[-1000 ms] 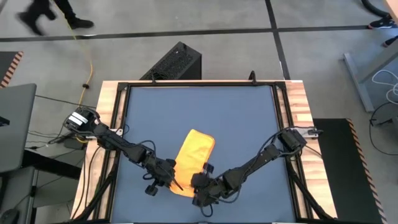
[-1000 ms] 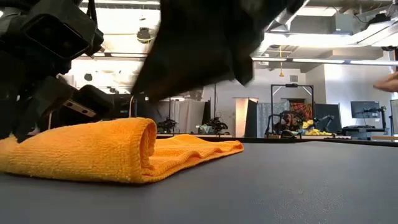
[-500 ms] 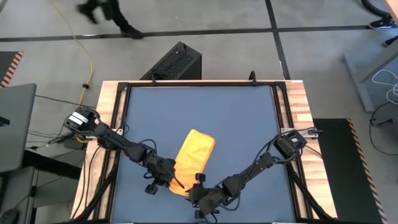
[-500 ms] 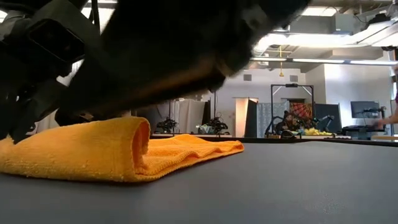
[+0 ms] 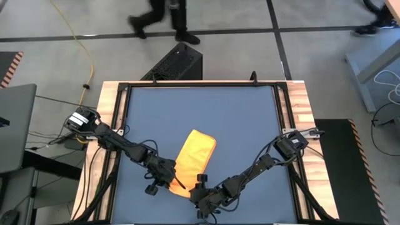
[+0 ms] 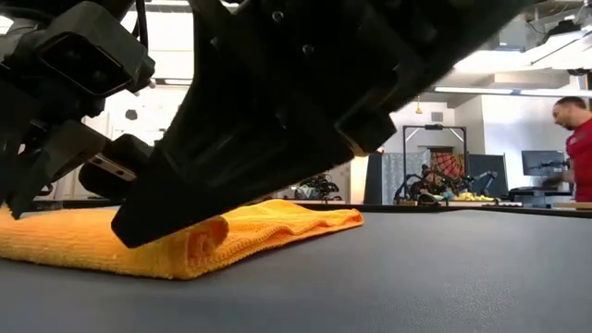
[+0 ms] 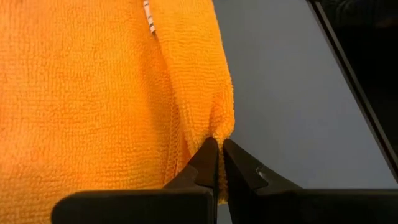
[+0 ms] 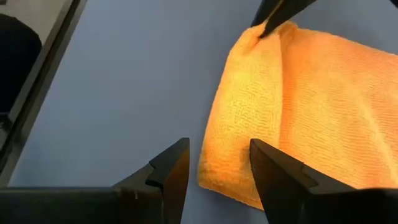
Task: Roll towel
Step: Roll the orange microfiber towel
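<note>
Yellow terry cloth, folded into a long narrow strip — the towel [image 5: 193,158] — lies on the dark blue tabletop [image 5: 237,119], toward its near edge and a little left of the middle, running at a slant from the near edge up toward the centre. Its near end is turned over on itself in a low, loose roll [image 6: 205,239], seen clearly from table height. A tiny white tag [image 7: 148,15] shows in the left wrist view, on the upper face of the cloth.

The left hand [image 5: 170,181] sits at the towel's near-left corner with its two fingers pressed together, pinching a small fold of the cloth's edge [image 7: 219,134] between the tips.

The right hand [image 5: 199,201] is just beside the towel's near end, low over the tabletop. Its fingers [image 8: 169,167] stand apart — nothing is held between them, and the rolled end of the cloth lies just ahead of the tips, with a corner of the cloth showing in the gap.

Beyond the tabletop, a person [image 6: 575,148] in a red top stands at the far right of the room.
</note>
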Motion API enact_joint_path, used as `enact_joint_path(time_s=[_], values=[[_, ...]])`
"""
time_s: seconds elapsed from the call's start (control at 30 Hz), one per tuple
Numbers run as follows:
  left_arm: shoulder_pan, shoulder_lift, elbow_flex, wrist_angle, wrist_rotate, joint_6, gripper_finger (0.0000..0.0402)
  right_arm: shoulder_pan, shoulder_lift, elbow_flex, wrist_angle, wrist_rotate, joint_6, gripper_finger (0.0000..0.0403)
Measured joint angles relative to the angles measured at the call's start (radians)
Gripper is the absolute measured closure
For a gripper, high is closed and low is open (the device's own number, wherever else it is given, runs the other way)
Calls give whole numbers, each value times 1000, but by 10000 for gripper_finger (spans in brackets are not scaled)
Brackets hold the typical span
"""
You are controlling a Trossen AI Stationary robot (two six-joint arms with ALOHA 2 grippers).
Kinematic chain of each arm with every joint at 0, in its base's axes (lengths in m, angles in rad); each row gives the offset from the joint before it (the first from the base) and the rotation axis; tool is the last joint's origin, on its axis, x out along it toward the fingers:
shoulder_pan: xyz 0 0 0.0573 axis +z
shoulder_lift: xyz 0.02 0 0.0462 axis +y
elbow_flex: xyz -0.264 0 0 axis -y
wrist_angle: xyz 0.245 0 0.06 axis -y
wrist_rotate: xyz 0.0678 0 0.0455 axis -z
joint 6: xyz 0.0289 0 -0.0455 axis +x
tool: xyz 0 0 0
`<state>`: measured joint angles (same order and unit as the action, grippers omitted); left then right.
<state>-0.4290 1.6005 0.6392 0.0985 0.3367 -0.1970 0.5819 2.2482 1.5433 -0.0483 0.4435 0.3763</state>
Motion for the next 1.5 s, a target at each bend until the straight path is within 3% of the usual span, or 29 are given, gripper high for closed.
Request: enact_joint_path(time_s=[0.3,0.63,1.17,1.5], values=[[0,0,0,-11,0,5,401,0,-7,3,-43,0,-16,207],[0,0,0,-13,2,22,401,6,-8,149,-212,-1,-21,207],[0,0,-1,-17,9,37,401,-15,67,160,-215,-40,29,209],[-1,0,0,-14,25,63,401,-11,90,164,-262,-37,160,261]])
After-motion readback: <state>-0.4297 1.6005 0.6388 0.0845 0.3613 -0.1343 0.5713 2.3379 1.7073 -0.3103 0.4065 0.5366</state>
